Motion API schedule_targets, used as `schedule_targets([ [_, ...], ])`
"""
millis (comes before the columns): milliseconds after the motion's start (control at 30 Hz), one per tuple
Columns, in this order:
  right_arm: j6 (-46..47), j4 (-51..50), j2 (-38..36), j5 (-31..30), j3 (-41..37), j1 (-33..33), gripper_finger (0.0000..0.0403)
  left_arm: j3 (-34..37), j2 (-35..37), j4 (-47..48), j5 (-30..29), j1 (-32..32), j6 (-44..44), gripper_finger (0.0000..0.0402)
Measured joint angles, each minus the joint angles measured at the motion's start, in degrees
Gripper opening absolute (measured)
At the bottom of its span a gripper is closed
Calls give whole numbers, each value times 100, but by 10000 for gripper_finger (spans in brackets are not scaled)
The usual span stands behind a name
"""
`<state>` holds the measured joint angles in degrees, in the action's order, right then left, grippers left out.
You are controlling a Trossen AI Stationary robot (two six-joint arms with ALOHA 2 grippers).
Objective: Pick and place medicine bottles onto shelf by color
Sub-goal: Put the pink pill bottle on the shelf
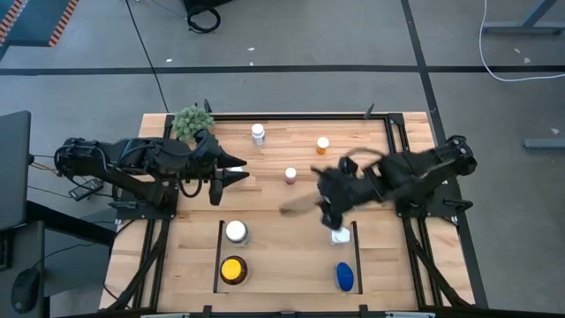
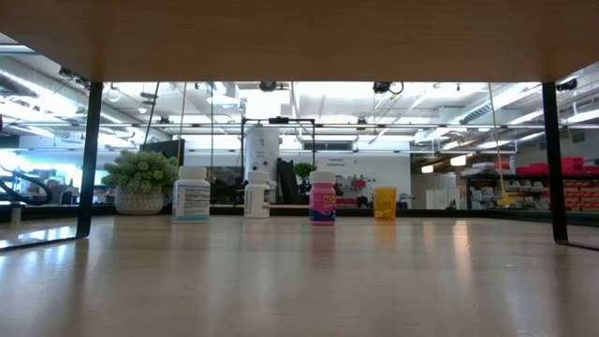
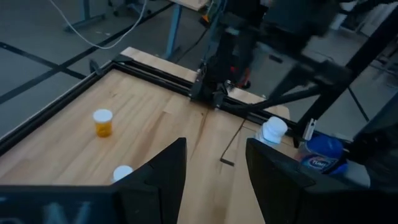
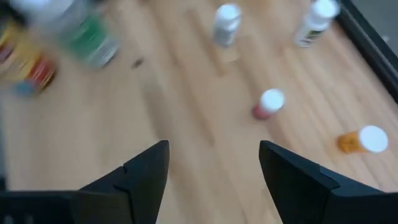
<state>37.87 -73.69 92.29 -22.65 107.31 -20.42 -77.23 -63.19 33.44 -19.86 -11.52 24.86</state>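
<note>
Both grippers hover above the wooden table, touching nothing. My left gripper [image 1: 231, 179] [image 3: 214, 163] is open at the table's left-middle, pointing right. My right gripper [image 1: 329, 210] [image 4: 214, 163], blurred, is open over the table's middle right. Loose bottles stand upright: pink with a white cap [image 1: 290, 175] [image 4: 268, 103], orange [image 1: 323, 144] [image 4: 360, 140] [image 3: 102, 122], and white [image 1: 257, 133] [image 4: 226, 25]. In the shelf [image 1: 219, 256] stand a white-capped bottle [image 1: 236, 231], a yellow-capped bottle [image 1: 233, 269], a small white bottle [image 1: 340, 235] [image 3: 273, 130] and a blue bottle [image 1: 344, 276] [image 3: 323, 155].
A green plant ball [image 1: 192, 122] [image 2: 140, 180] sits at the far left corner. Black rails [image 1: 393, 132] frame the table. A second white bottle [image 4: 314, 22] [image 2: 192, 194] stands near the far edge. Bare wood lies between the loose bottles and the shelf.
</note>
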Motion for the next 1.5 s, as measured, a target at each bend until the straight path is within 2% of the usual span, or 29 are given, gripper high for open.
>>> schedule_targets([
  [167, -310, 656, 83, 310, 7, 1007, 257, 0, 129, 296, 1, 296, 34, 172],
  [367, -1187, 1187, 782, 748, -2, 1573, 264, 0, 302, 960, 42, 620, 304, 172],
  [567, -1858, 871, 1696, 1108, -9, 1832, 296, 0, 520, 1351, 195, 663, 464, 172],
  [700, -2079, 734, 2082, 1508, -9, 2265, 318, 0, 602, 1463, 190, 664, 546, 172],
  [967, -2502, 963, 2533, 2362, -7, 3082, 324, 0, 635, 1478, 192, 653, 1055, 172],
  [1167, -2735, 926, 2621, 2280, -24, 3120, 324, 0, 626, 1498, 117, 658, 987, 172],
  [1500, -2581, 1410, 2621, 2264, -824, 3116, 324, 0, 624, 1491, -50, 659, 930, 172],
])
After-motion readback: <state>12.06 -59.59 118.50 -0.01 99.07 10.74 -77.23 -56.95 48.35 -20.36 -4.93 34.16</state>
